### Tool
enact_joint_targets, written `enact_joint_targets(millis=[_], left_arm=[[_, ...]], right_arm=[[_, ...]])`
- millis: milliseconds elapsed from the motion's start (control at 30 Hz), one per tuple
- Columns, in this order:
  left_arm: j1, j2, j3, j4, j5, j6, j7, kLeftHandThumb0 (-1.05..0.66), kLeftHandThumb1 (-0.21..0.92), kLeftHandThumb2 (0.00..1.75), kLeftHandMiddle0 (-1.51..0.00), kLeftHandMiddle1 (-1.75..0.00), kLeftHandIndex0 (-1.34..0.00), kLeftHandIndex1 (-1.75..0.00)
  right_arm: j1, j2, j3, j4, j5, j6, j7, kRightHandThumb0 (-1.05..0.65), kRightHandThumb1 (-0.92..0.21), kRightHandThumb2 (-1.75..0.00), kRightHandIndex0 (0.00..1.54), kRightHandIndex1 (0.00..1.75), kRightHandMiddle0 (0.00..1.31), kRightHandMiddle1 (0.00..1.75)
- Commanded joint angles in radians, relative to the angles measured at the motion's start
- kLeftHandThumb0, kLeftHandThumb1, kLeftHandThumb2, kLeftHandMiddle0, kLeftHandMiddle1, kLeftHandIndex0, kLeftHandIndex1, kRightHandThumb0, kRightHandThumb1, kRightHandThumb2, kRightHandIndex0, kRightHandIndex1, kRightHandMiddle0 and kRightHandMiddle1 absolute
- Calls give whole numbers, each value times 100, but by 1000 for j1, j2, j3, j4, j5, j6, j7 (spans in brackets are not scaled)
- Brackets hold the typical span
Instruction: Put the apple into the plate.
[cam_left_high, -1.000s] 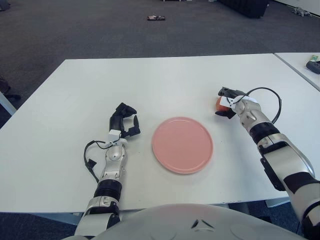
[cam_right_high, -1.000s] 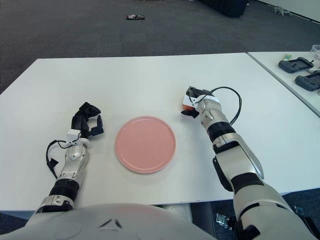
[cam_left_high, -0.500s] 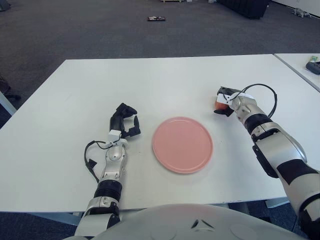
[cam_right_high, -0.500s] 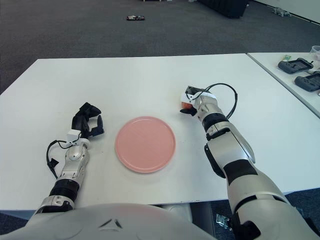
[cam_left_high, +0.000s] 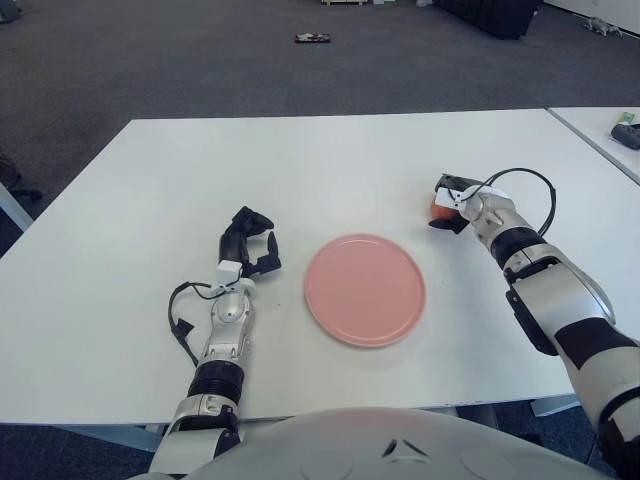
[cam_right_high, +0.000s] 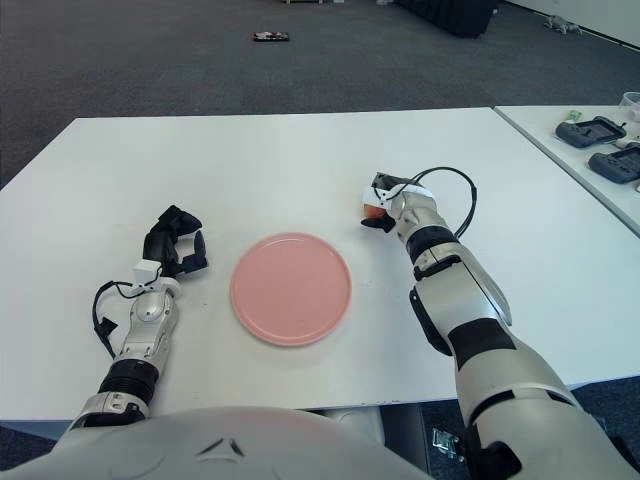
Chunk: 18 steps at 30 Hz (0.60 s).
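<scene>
Apple (cam_left_high: 440, 208) seemingly within right robot hand (cam_left_high: 453, 204).

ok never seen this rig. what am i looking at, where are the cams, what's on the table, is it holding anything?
It is a humanoid robot with two arms, each ending in a three-finger hand. Both pictures come from a stereo camera on its head, looking down at the white table; the two eyes sit slightly apart, so the scene is the same. An empty pink plate lies in the middle. The right hand is at the apple, to the right of the plate and a little beyond it, with its fingers around the fruit, which is mostly hidden; whether it has left the table I cannot tell. The left hand shows left of the plate, fingers curled, holding nothing.
</scene>
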Motion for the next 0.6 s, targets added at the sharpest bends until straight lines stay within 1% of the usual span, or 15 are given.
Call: enact_joint_targets(millis=[0,100,133,167,267,300,367,400,433,467,500,533,567], left_arm=[[57,1,1,48,-6,50,-9,-53,21,146,-133,-175,-70,-175],[56,3,0,47,-1,53,-4,-52,21,146,-133,-175,-70,-175],[55,3,0,47,0,54,-1,-52,21,146,-132,-175,-70,-175],[55,2,0,47,2,54,1,-52,21,146,-132,-175,-70,-175],[55,2,1,48,2,51,3,-52,21,146,-132,-175,-70,-175],[55,1,1,49,0,50,1,-52,21,146,-132,-175,-70,-175],[55,1,1,49,-2,50,-2,-52,21,146,-132,-175,-70,-175],[55,2,2,49,-3,50,-4,-52,21,146,-132,-175,-70,-175],[55,2,2,50,-4,50,-4,-52,21,146,-132,-175,-70,-175],[55,2,2,50,-4,50,-4,-52,21,146,-131,-175,-70,-175],[55,2,2,50,-4,50,-3,-52,21,146,-131,-175,-70,-175],[54,1,3,50,-4,51,-2,-52,21,146,-131,-175,-70,-175],[54,1,3,50,-4,51,-1,-52,21,146,-131,-175,-70,-175]], right_arm=[[73,7,19,38,3,6,34,-66,-48,-102,0,88,0,100],[76,7,24,45,1,-3,23,-65,-47,-104,0,94,0,106],[76,7,26,47,-1,-8,20,-65,-45,-106,0,104,0,117],[77,6,29,47,-3,-12,16,-65,-44,-108,0,110,0,124],[76,5,35,47,-5,-15,10,-65,-42,-112,0,122,0,147],[75,4,38,47,-7,-15,6,-64,-41,-114,1,129,3,157],[74,2,42,46,-8,-7,-2,-62,-39,-117,5,138,12,166],[73,2,42,45,-8,-1,-5,-56,-41,-116,9,143,25,169],[72,1,40,36,-4,14,-7,-53,-42,-115,10,144,30,170],[72,0,38,29,-1,24,-9,-50,-42,-116,13,147,38,172],[72,5,32,32,4,41,-26,-48,-42,-116,15,148,43,173],[72,9,28,35,8,53,-40,-47,-41,-118,17,150,47,173],[72,15,20,37,13,71,-61,-47,-41,-119,18,150,48,174]])
